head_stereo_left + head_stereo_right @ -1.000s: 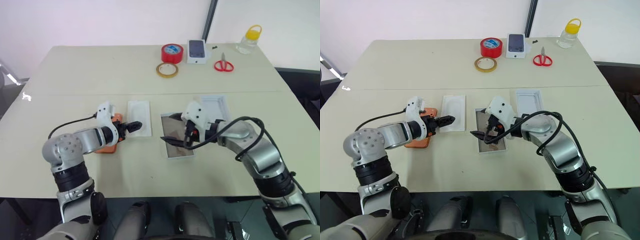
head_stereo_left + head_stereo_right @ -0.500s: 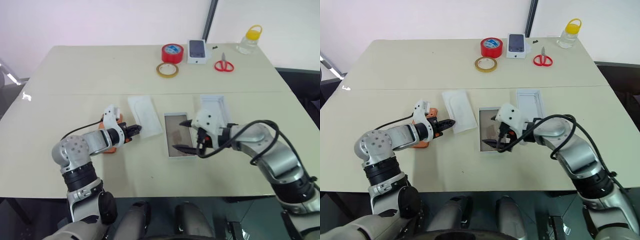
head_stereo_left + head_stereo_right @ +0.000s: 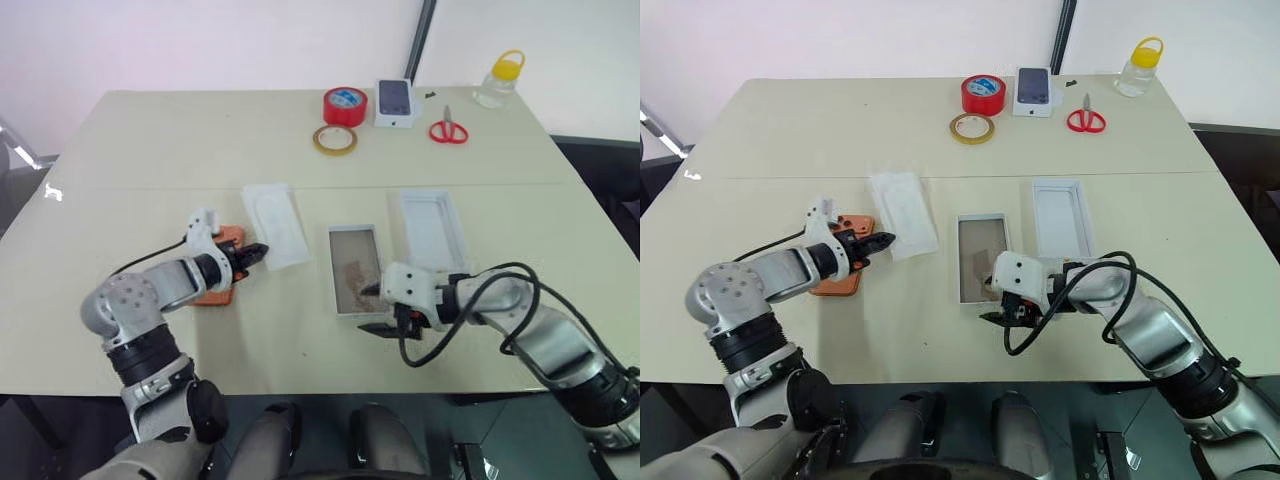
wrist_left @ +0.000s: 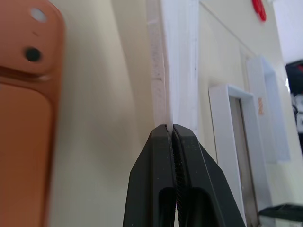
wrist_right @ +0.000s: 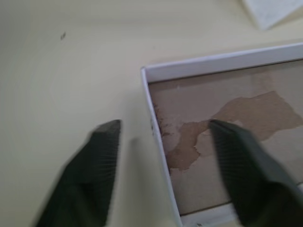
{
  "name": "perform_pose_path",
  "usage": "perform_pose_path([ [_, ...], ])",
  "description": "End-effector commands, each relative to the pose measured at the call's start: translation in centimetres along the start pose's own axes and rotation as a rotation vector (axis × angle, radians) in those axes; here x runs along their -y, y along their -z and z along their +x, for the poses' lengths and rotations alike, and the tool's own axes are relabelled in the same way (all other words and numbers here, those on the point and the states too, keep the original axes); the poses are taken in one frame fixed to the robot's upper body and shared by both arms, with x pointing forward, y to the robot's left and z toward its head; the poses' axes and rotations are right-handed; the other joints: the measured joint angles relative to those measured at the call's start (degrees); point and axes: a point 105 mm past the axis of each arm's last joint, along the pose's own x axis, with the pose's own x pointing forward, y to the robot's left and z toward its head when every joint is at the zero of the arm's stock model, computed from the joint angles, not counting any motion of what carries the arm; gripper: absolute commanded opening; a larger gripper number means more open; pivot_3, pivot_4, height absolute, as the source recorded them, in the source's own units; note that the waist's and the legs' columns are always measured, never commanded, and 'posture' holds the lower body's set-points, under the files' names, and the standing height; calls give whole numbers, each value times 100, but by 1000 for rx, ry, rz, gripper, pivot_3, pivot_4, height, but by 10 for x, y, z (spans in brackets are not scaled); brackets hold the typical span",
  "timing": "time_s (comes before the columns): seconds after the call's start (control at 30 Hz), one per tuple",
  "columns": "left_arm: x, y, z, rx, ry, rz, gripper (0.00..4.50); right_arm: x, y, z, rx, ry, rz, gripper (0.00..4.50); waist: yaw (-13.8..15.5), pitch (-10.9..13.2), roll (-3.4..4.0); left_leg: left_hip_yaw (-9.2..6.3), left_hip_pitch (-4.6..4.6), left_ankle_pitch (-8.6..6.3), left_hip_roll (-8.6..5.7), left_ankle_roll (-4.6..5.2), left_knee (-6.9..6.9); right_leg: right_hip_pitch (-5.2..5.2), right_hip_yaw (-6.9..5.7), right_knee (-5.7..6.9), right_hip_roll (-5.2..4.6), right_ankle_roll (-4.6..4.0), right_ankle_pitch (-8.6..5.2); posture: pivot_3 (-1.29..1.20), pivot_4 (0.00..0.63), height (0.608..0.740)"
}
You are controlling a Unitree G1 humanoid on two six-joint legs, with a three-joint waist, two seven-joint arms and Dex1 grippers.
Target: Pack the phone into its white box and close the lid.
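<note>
While the right pincer (image 5: 163,127) had dropped from above the box (image 3: 356,270) to its near end, its fingers had narrowed but were apart. One hung outside the near wall over the bare surface (image 3: 300,340) and the other over the box's brown floor, gripping nothing. That arm reached in low from the right of the box, its wrist bent so the pincer pointed leftward and down across the near corner. The box now lay straighter than a second before and was empty.

To the left of the box, the left pincer (image 3: 255,255) had gone from wide apart to clamped on the near edge of a thin white sheet (image 3: 275,225). The sheet had swung, its far end now angled away from the box. The left forearm lay low over the surface and pointed toward the box. The phone (image 4: 23,118) lay flat just beyond the sheet from the box, lenses up and partly under that wrist, so packing had not yet begun. Judging by this, the sheet was being handled first.

Just right of the box lay the lid (image 3: 430,230), open side up. Well beyond the box stood two tape rolls (image 3: 342,105), a small carton (image 3: 394,102), scissors (image 3: 448,130) and a bottle (image 3: 497,80).
</note>
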Motion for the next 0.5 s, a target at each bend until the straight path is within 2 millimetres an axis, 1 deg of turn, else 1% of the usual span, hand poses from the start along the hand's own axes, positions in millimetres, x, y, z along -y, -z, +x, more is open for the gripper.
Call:
perform_pose_path([
  [0.03, 6, -14, -9, 50, 28, 12, 0, 2, -10, 4, 25, 2, -60, 1012, 0, 0, 0, 0, 0, 0, 0, 0, 0, 0, 0, -1, 0, 0, 0, 0, 150, 740],
  [0.1, 5, -17, -11, 61, 18, 13, 0, 4, -13, 8, 35, -3, -75, 55, -10, 1, -1, 0, 0, 0, 0, 0, 0, 0, 0, 0, 1, 0, 0, 0, 150, 740],
  [0.23, 10, -26, -13, 98, 43, 1, 0, 16, -25, 21, 55, 13, -134, 55, -18, 1, -2, 0, 1, 0, 2, -2, -1, -2, 0, 2, 3, 0, 0, 0, 150, 740],
  [0.4, 18, -24, -11, 87, 77, 16, 0, 27, -39, 37, 82, 15, -212, 55, -9, 1, -3, 0, 1, 0, 1, -2, 0, -1, 0, 1, 2, 0, 0, 0, 150, 740],
  [0.5, 22, -22, -9, 78, 90, 22, 0, 34, -43, 45, 84, 21, -252, 55, -22, 1, -2, 0, 1, 0, 1, -3, 0, -3, 0, 3, 3, 0, 0, 0, 150, 740],
])
